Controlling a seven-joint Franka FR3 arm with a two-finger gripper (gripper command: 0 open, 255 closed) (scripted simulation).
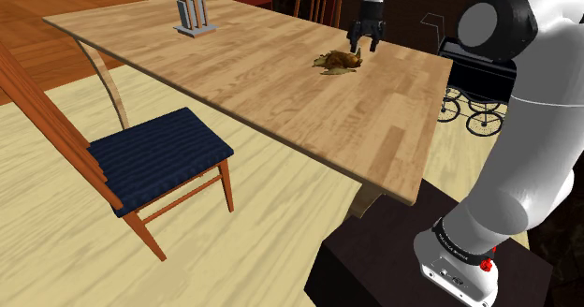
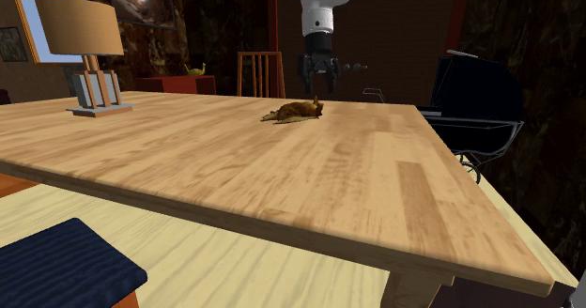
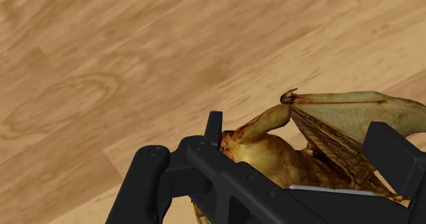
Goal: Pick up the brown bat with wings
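Black gripper (image 3: 298,122) fingers sit wide apart over the brown bat (image 1: 339,62), holding nothing, bat's on the table (image 1: 234,71) around 1 o'clock from the shoulder view's centre, so I'd sink lower and pinch its body, not the wings.

A long pale wooden plank surface (image 1: 281,80) stands on a light yellow plank floor (image 1: 243,249). At its near side sits a reddish wooden chair with a navy cushion (image 1: 159,155). On its far end stands a tan-shaded lamp on a grey base (image 2: 84,34). Beyond it are a black pram (image 1: 479,85) and dark walls (image 2: 394,34).
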